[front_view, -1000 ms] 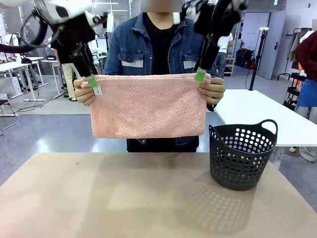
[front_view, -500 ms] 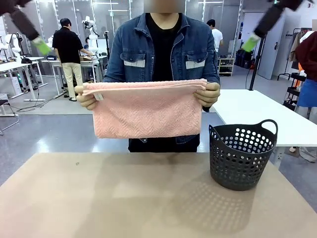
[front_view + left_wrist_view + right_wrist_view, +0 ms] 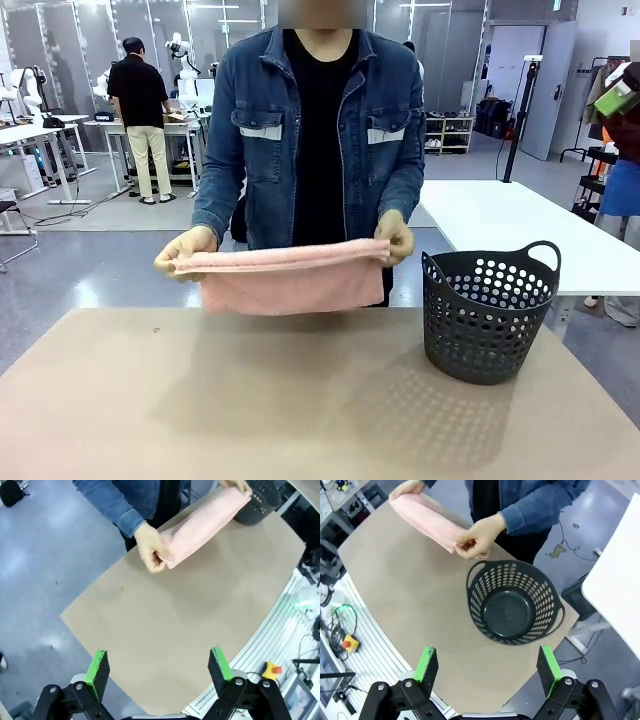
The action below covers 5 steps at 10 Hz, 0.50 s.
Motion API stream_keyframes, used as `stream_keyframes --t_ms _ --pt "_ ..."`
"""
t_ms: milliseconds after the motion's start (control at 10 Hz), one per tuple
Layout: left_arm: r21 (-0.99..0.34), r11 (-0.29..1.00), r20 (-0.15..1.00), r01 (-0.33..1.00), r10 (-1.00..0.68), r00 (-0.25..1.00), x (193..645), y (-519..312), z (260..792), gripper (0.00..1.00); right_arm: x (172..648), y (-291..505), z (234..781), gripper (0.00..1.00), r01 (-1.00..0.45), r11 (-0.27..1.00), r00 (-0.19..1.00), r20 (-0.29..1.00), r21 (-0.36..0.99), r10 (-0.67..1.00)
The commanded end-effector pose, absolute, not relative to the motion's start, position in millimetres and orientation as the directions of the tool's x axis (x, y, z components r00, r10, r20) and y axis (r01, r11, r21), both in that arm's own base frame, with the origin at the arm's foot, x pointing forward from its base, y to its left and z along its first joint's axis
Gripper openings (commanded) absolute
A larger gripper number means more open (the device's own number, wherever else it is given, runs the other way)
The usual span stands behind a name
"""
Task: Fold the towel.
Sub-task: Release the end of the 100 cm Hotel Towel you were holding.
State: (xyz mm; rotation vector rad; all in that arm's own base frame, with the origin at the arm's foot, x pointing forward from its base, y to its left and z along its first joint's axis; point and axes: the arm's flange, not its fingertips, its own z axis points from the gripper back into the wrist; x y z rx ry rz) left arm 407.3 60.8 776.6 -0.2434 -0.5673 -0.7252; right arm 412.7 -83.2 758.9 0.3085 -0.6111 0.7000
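Front view: person (image 3: pixel 320 130) holds the folded towel (image 3: pixel 280 280) by both ends mid-frame, over the table's (image 3: pixel 250 420) far edge, left of basket (image 3: pixel 488 315). Left wrist view: left gripper (image 3: pixel 157 662) at bottom, jaws wide apart, holding nothing. Right wrist view: right gripper (image 3: pixel 487 662) likewise, basket's inside at centre.

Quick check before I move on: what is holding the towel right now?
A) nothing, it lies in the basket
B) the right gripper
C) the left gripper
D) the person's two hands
D: the person's hands grip the towel by its two ends, while the left gripper and the right gripper stand open and empty.
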Motion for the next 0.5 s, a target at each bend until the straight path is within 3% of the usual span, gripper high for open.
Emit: stream_keyframes --t_ms 0,400 --pt "-0.008 0.753 0.557 0.658 -0.543 0.629 404.3 40.4 770.0 1.0 414.0 -61.3 748.1 1.0 -0.642 0.764 0.63 0.61 0.061 0.481" --pt "-0.023 0.734 0.565 0.678 -0.55 0.615 406.0 57.2 776.3 1.0 414.5 -78.0 756.0 1.0 -0.672 0.737 0.607 0.618 0.066 0.499"
